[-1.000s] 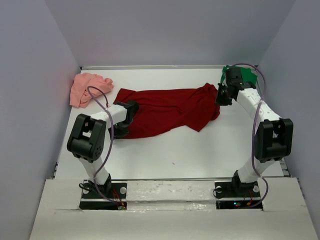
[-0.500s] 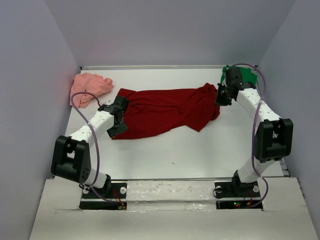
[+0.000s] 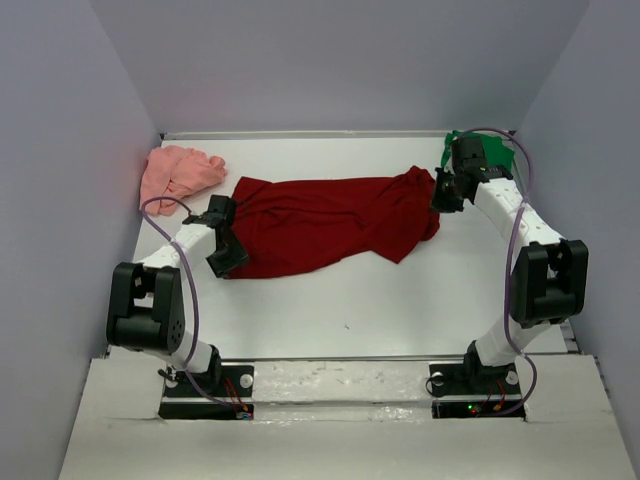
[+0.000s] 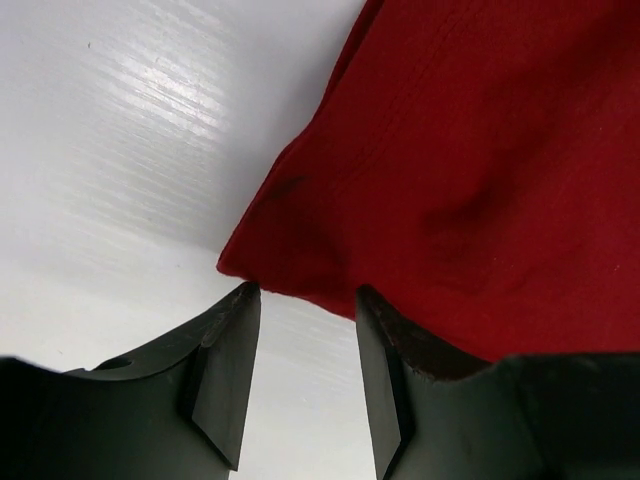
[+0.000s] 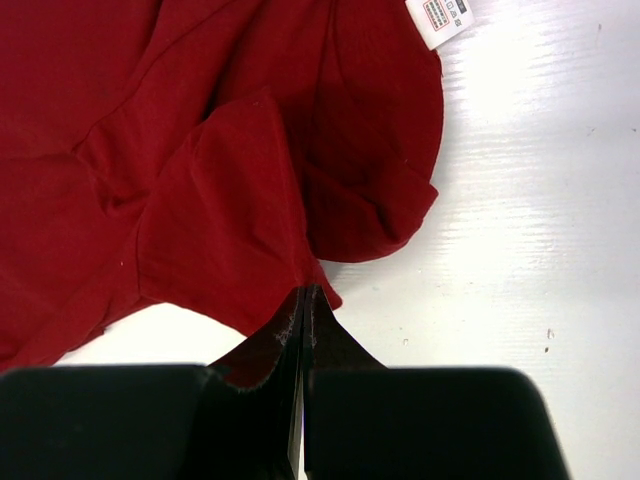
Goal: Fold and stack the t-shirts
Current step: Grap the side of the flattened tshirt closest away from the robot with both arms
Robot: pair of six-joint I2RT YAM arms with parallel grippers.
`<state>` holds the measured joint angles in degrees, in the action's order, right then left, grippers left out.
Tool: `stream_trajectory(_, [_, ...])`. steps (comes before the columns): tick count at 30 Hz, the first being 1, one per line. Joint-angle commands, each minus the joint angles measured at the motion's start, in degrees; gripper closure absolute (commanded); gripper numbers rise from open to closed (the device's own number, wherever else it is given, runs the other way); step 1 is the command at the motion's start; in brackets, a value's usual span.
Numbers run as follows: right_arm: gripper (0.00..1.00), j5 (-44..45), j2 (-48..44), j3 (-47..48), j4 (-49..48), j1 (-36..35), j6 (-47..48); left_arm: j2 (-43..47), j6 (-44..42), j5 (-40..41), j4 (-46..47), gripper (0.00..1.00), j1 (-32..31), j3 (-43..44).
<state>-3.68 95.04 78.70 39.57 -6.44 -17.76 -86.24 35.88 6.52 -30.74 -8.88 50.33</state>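
soft dark red cloth t-shirt [image 3: 330, 222] is lying stretched left-to-right across the white bench [image 3: 350, 310], long axis running arm to arm. right tool [image 5: 303, 295] is clamping its right end, left tool [image 4: 307, 300] is hanging released with the shirt's near-left corner right at its tips, so I'm guessing that arm's grabbing next

Overhead view far; wrist views close; all share red t-shirt [image 3: 330, 222].

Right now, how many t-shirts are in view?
3. Red shirt spread mid-table; pink shirt bunched far left; green shirt in the far-right corner, partly hidden. Anything under the red one wouldn't show.
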Motion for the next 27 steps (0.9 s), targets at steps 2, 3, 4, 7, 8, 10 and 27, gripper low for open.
stream_trajectory(2, [1.0,-0.6,-2.4,-0.2,-1.7,-0.3,0.4,-0.9,-1.0,1.0,-0.6,0.47,0.8,0.4])
stream_trajectory(3, [1.0,-0.5,-2.5,-0.2,-1.6,-0.3,0.4,-1.3,-0.6,1.6,-1.0,0.47,0.8,0.8])
stream_trajectory(4, [1.0,-0.5,-2.5,-0.2,-1.6,-0.3,0.4,-1.7,-0.3,2.2,-1.4,0.47,0.8,1.0])
stream_trajectory(7, [1.0,-0.3,-2.8,0.1,-1.6,-0.3,0.4,-3.1,0.5,4.3,-3.2,0.47,0.9,1.5])
stream_trajectory(8, [1.0,-0.3,-2.8,0.1,-1.6,-0.3,0.4,-3.2,0.9,4.7,-3.5,0.47,0.9,1.4])
stream_trajectory(10, [1.0,-0.3,-2.8,0.3,-1.7,-0.3,0.4,-4.1,1.6,5.3,-4.4,0.47,0.8,1.5])
stream_trajectory(27, [1.0,3.4,-6.0,-2.0,-1.4,-0.3,-1.8,-1.0,2.5,1.1,-1.6,1.0,0.7,-1.7])
